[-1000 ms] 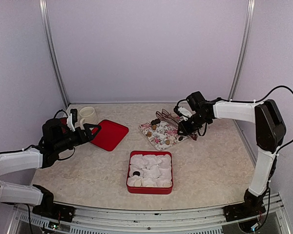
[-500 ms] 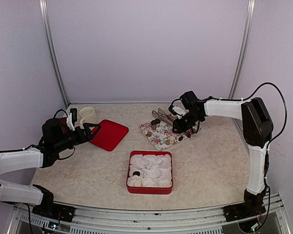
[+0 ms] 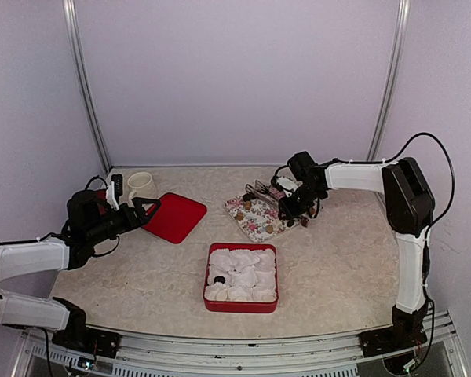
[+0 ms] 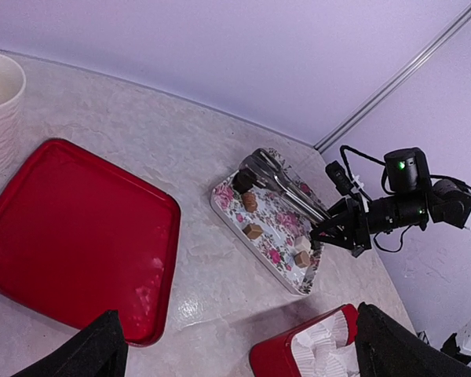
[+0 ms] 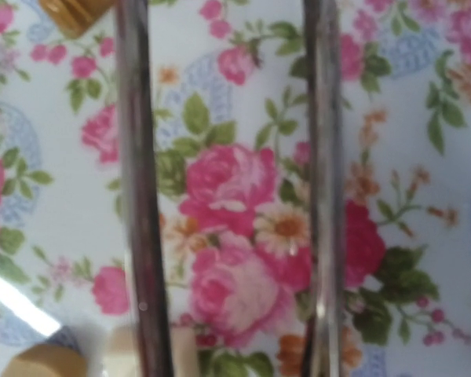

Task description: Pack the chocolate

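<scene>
The right gripper [image 3: 293, 207] is partly clenched on the handle end of a pair of metal tongs [image 4: 279, 182]. It is angled down over the floral tray [image 4: 268, 240]. This hold is judged deliberate: the tongs extend the reach and offer narrow tips suited to pieces far smaller than the gripper itself. In the right wrist view the two tong arms run parallel and apart, low over the rose pattern, with nothing between them at mid-length.

The chocolate lies scattered on this tray.
- One tan chocolate [image 5: 73, 11] sits just outside the left tong arm at the upper edge of the right wrist view.
- A second tan piece [image 5: 41, 363] lies at the lower left.
- A paler piece [image 5: 169, 349] lies under the left arm at the lower edge. Contact cannot be determined.
- A dark chocolate [image 4: 241, 181] rests near the far end of the tongs.

One dark piece [image 3: 218, 279] sits in a paper cup inside the red tin [image 3: 240, 308], nearer the arm bases.

The left gripper [image 3: 149, 207] is released, its jaws wide. It hovers at the edge of the red lid [image 3: 177, 218] beside the white mug [image 3: 140, 185], well apart from the tray. This position is judged to keep the working area free.
</scene>
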`<state>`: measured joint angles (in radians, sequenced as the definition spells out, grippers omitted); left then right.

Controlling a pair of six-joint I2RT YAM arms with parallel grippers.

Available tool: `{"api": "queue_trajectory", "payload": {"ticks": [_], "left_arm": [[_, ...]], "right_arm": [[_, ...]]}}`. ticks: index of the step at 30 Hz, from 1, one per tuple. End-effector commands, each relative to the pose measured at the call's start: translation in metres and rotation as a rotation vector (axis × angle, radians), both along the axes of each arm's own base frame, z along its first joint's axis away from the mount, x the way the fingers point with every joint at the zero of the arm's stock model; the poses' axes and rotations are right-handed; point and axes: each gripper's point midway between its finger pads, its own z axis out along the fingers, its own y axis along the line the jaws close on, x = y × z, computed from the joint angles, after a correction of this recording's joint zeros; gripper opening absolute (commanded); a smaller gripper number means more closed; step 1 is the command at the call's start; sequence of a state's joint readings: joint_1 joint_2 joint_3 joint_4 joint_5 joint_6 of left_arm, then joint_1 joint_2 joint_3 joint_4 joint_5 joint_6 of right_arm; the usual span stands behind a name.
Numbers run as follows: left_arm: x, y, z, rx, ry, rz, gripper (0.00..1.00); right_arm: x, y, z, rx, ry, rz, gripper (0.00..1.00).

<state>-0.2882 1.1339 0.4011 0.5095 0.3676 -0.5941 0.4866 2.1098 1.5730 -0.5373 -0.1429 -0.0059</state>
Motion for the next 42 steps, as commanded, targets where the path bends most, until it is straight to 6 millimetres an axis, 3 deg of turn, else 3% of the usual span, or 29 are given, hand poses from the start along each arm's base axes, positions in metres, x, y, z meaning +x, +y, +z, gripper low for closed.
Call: {"api": "queue_trajectory", "payload": {"ticks": [1,12,27,34,42], "left_arm": [[0.001,-0.001,0.008,-0.006,-0.038,-0.013,0.99],[0.002,0.0,0.007,-0.006,-0.037,-0.012,0.99],[0.003,0.003,0.005,-0.002,-0.035,-0.005,0.99],[0.003,0.003,0.006,-0.003,-0.037,-0.008,0.99],[0.002,0.004,0.008,-0.006,-0.042,-0.009,0.99]], "right_arm": [[0.001,-0.013,-0.006,-0.058,0.001,-0.023,0.35],[-0.006,-0.033,0.0,-0.014,0.016,-0.058,0.34],[0.009,-0.024,0.0,0.03,0.039,-0.022,0.34],[0.005,-0.026,0.004,0.035,0.047,-0.015,0.3],[0.004,-0.029,0.0,0.052,0.069,-0.014,0.35]]}}
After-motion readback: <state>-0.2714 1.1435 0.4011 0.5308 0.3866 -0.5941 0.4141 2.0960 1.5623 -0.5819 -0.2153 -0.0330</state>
